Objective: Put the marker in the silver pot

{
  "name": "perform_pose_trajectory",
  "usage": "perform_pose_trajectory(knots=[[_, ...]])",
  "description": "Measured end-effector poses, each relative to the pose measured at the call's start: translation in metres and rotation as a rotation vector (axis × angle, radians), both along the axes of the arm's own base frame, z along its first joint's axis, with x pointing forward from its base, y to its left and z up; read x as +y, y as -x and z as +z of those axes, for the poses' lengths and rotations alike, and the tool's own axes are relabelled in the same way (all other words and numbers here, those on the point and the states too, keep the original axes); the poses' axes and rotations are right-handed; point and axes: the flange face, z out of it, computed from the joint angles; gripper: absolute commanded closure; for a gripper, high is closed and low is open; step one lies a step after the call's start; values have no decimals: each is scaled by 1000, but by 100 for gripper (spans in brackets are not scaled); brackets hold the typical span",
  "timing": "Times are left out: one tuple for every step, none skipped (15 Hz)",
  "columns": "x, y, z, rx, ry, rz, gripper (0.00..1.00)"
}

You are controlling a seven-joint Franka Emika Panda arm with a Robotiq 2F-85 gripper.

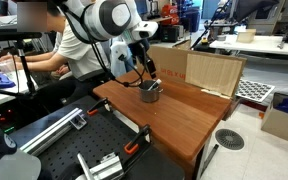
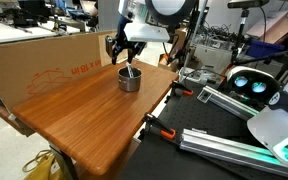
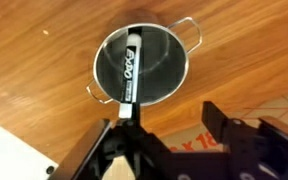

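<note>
The silver pot [image 3: 144, 62] stands on the wooden table, seen in both exterior views [image 1: 150, 92] [image 2: 130, 79]. The marker [image 3: 130, 68], dark with white lettering and a pale end, lies inside the pot and leans on the rim nearest the gripper. My gripper [image 3: 169, 118] hangs just above the pot, fingers partly open and holding nothing. The marker's pale end lies right at one finger; I cannot tell whether they touch. The gripper also shows in both exterior views [image 1: 144, 70] [image 2: 127, 55].
A large cardboard box [image 2: 44, 55] [image 1: 209, 70] stands along the table's edge right behind the pot. The wooden table [image 2: 84, 115] ends close to the pot on one side. A person [image 1: 44, 40] sits at a desk nearby. Clamps and rails [image 1: 94, 150] lie beside the table.
</note>
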Motion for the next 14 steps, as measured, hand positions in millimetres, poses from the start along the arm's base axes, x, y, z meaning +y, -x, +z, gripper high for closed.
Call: perform_pose_trajectory(knots=[[0, 3, 6, -12, -10, 4, 0], [1, 7, 11, -21, -19, 10, 0], [1, 11, 16, -27, -26, 17, 0], [1, 14, 21, -31, -31, 26, 0], [2, 18, 24, -32, -35, 38, 0], [5, 22, 27, -34, -42, 49, 0], [7, 25, 30, -34, -49, 57, 0], [7, 27, 31, -35, -52, 62, 0], [7, 28, 31, -35, -52, 63, 0], [6, 28, 31, -34, -52, 63, 0], [6, 28, 31, -34, -51, 63, 0], [6, 28, 31, -34, -51, 63, 0], [6, 28, 31, -34, -51, 63, 0], [6, 28, 31, -34, -51, 64, 0]])
